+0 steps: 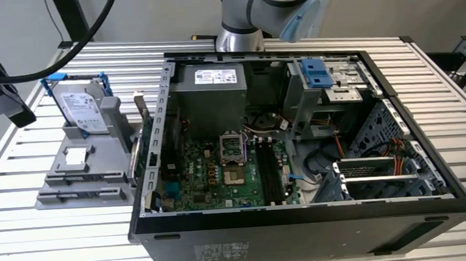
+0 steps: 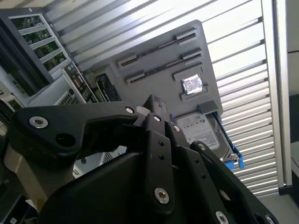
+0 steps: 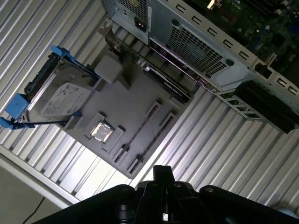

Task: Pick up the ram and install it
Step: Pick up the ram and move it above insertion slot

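**Table** (image 1: pixel 62 250): ribbed metal slats, bearing two containers side by side.

**Container 1: computer case** (image 1: pixel 303 214). Black tower laid on its side, side panel off.
- Green motherboard (image 1: pixel 211 174) on the floor of the case.
- Processor socket (image 1: pixel 232 146) near the middle of the board.
- Long black memory slots (image 1: pixel 269 171) just beside the socket, toward the exterior view's right.
- Grey power supply (image 1: pixel 214 98) at the far end.
- Drive bay with a blue bracket (image 1: pixel 320 72) in the far corner, on the exterior view's right.
- Orange and dark cables loose beside the bay.

**Container 2: grey holder** (image 1: pixel 83 191). Moulded tray just beside the case, on the exterior view's left.
- Hard drive (image 1: pixel 86 109), silver-labelled, in a blue frame, propped up at the far end.
- Small square chip (image 1: pixel 76 156) seated in a square recess.
- Narrow slot-shaped recesses at the near end.
- The ram (image 3: pixel 159 77), two dark sticks standing on edge in the narrow recesses at the holder's near end.

**Arm** (image 1: pixel 250 14): rises behind the case.

**Gripper** (image 3: pixel 162 171): hangs above the holder in both wrist views. Its fingers are pressed together with nothing between them, well apart from the ram.
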Robot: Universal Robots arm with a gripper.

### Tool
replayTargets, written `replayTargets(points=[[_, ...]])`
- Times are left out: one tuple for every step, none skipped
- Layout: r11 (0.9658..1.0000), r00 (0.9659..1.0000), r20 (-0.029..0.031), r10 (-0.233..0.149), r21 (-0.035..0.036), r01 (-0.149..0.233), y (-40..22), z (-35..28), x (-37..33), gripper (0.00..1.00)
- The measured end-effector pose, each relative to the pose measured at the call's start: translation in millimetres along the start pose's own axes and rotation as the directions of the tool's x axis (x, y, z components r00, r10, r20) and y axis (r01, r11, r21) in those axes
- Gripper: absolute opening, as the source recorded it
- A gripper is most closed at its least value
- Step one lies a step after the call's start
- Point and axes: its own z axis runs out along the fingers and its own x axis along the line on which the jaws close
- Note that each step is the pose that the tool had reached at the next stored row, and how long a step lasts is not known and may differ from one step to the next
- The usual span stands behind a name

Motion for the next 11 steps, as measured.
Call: replayTargets(points=[[1.0, 1.0, 0.0, 0.0, 0.0, 0.0, 0.0, 0.0, 0.0, 0.0], [1.0, 1.0, 0.0, 0.001, 0.0, -0.001, 0.0, 0.0, 0.0, 0.0], [1.0, 1.0, 0.0, 0.003, -0.0002, -0.003, 0.0, 0.0, 0.0, 0.0], [1.0, 1.0, 0.0, 0.007, -0.0002, -0.007, 0.0, 0.0, 0.0, 0.0], [0.9999, 0.9999, 0.0003, 0.015, -0.0001, -0.015, 0.0, -0.1, 0.1, 0.0], [0.9996, 0.9996, 0.0009, 0.028, 0.0004, -0.028, -0.1, -0.1, 0.1, 0.0], [0.9991, 0.9991, 0.0016, 0.042, 0.0006, -0.042, -0.1, -0.1, 0.1, 0.0], [0.9984, 0.9984, 0.0023, 0.057, 0.001, -0.057, -0.1, -0.2, 0.1, 0.0], [0.9975, 0.9975, 0.003, 0.071, 0.0011, -0.071, -0.1, -0.2, 0.1, 0.0], [0.9962, 0.9962, 0.0037, 0.087, 0.0013, -0.087, -0.1, -0.1, 0.1, 0.0], [0.9948, 0.9948, 0.0044, 0.102, 0.0016, -0.102, -0.1, -0.1, 0.1, 0.0]])
